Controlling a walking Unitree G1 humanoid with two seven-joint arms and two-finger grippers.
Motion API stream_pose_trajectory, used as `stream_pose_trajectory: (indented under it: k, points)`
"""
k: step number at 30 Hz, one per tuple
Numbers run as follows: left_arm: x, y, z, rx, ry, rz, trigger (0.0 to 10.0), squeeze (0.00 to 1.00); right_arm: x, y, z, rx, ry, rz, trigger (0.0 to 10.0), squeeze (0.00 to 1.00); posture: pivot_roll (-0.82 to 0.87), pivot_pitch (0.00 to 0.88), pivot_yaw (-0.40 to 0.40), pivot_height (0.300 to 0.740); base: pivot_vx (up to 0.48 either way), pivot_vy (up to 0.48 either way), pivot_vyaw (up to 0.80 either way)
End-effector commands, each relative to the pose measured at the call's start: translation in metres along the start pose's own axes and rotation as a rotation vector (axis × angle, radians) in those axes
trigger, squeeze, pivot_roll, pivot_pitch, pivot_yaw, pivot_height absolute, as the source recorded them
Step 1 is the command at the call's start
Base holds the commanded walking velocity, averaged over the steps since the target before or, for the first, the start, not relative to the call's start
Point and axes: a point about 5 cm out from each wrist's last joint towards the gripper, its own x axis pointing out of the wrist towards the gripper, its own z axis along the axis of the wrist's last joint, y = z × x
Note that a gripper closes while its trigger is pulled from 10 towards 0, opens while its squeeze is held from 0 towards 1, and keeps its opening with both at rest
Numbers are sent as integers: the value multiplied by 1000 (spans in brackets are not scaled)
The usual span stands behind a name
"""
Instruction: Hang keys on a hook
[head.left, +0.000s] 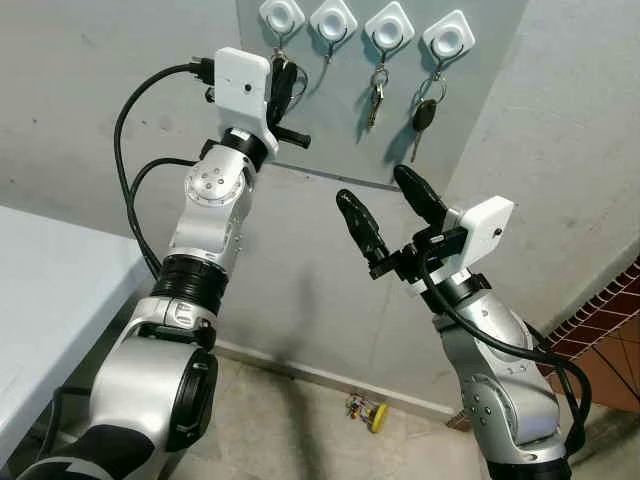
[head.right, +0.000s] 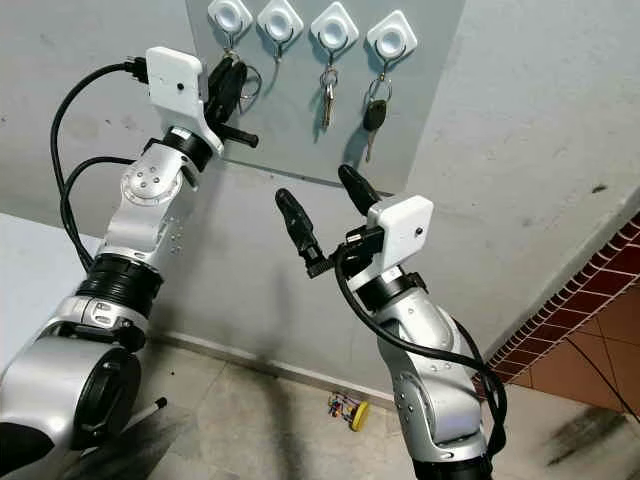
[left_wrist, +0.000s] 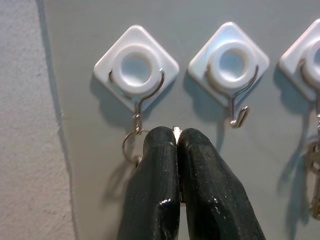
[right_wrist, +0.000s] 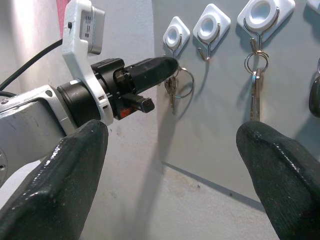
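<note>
A grey board (head.left: 470, 130) on the wall carries a row of white diamond-shaped hooks. My left gripper (head.left: 283, 72) is raised to the leftmost hook (left_wrist: 136, 70) and is shut on a small bunch of keys (right_wrist: 171, 90). A sliver of metal shows between its closed fingers (left_wrist: 160, 165). The held key ring is off that hook's wire, and another ring hangs on it. My right gripper (head.left: 373, 185) stands open below the board's middle, holding nothing.
The second hook (head.left: 332, 20) is bare. Silver keys (head.left: 377, 95) hang on the third hook and a black car key (head.left: 424, 115) on the fourth. A white table (head.left: 40, 290) is at the left, and a small yellow object (head.left: 368, 410) lies on the floor by the wall.
</note>
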Motion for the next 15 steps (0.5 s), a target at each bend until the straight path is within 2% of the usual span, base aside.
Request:
stream_pose_trajectory:
  k: [1, 10, 15]
  points:
    - [9, -7, 18, 21, -69, -33, 10000, 0, 1, 4, 5, 5, -22, 18, 10000, 0, -4, 98, -3, 740, 0, 0, 0]
    - [12, -17, 24, 5, -104, -48, 10000, 0, 1, 4, 5, 9, -25, 15, 10000, 0, -8, 98, 2, 740, 0, 0, 0]
    - [14, -15, 27, -3, -119, -25, 10000, 0, 1, 5, 5, 7, -25, 12, 10000, 0, -9, 99, 3, 740, 0, 0, 0]
